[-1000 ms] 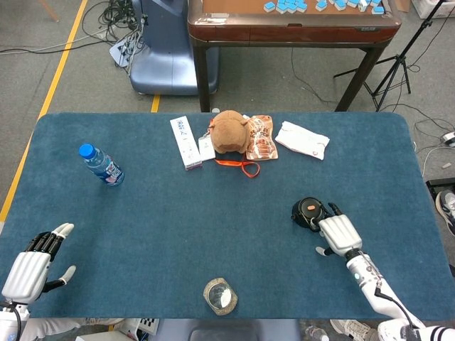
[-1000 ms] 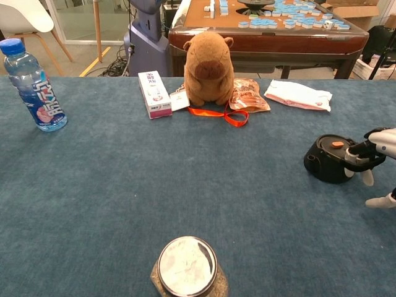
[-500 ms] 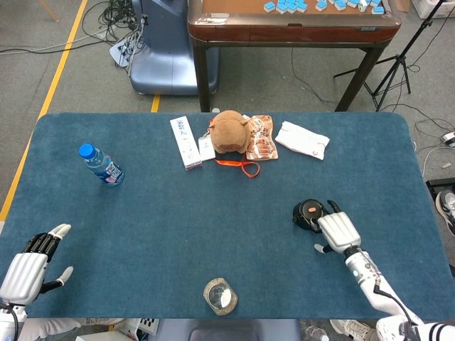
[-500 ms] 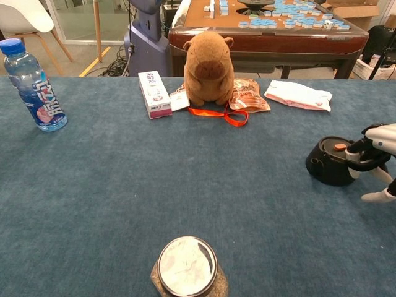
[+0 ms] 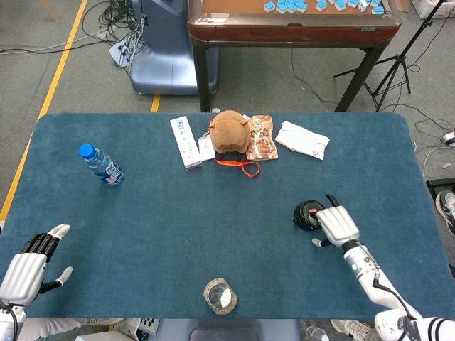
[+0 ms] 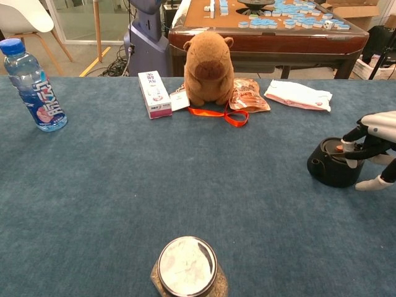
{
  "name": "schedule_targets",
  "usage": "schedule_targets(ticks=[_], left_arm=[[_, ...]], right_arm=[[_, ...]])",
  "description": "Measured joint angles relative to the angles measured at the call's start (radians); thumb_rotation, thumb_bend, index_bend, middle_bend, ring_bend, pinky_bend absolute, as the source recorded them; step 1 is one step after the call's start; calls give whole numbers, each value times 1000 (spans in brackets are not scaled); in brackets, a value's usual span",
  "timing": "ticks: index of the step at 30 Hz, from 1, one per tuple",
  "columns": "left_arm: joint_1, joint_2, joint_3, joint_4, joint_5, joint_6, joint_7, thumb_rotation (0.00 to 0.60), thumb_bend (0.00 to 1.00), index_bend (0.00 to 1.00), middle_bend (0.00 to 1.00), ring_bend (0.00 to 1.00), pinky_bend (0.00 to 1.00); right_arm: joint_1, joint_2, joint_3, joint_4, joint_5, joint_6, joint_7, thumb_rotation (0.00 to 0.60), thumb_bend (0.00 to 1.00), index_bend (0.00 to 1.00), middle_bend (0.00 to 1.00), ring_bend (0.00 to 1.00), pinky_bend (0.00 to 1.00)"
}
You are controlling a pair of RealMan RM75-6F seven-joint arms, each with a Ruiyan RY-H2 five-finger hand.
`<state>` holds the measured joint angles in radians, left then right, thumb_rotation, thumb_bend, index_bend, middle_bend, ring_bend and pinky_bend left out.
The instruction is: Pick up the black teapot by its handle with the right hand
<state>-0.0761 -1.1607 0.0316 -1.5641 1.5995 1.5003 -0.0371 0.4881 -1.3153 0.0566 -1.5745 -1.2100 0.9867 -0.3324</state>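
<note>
The black teapot [image 5: 306,214] [image 6: 330,166] stands on the blue table [image 5: 213,213] at the right, with an orange dot on its lid. My right hand [image 5: 337,224] [image 6: 373,148] is at its right side. The fingers [image 6: 348,147] curl over the lid's edge and around the thin black handle, while the thumb [image 6: 373,183] hangs lower, apart from the pot. The pot's base looks to be on the cloth. My left hand [image 5: 28,266] lies at the near left corner, holding nothing, with its fingers apart.
A water bottle [image 5: 102,165] [image 6: 32,83] stands far left. At the back middle are a plush capybara [image 5: 229,131] [image 6: 209,68], a white box [image 5: 185,142], a snack packet [image 5: 260,137] and a white pouch [image 5: 302,139]. A lidded jar [image 5: 220,295] [image 6: 187,267] sits at the near edge.
My right hand has risen and swung over the teapot's right side, fingers closing around the handle. The teapot has shifted slightly to the right. The left hand has barely moved.
</note>
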Motion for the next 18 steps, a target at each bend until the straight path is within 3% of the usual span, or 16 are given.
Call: schedule_targets(ticks=[6, 15, 18], left_arm=[[-1, 5, 1, -10, 4, -1, 4, 600, 264, 108, 111, 166, 133], [-7, 12, 0, -30, 9, -8, 22, 600, 263, 108, 114, 166, 133], [-10, 13, 1, -38, 8, -15, 27, 600, 263, 108, 117, 166, 133]], right_arm=[[5, 6, 10, 20, -21, -8, 75, 600, 15, 578, 935, 709, 57], [11, 16, 29, 50, -72, 1, 190, 600, 0, 596, 961, 733, 58], [13, 23, 36, 56, -90, 6, 220, 522, 0, 596, 963, 734, 58]])
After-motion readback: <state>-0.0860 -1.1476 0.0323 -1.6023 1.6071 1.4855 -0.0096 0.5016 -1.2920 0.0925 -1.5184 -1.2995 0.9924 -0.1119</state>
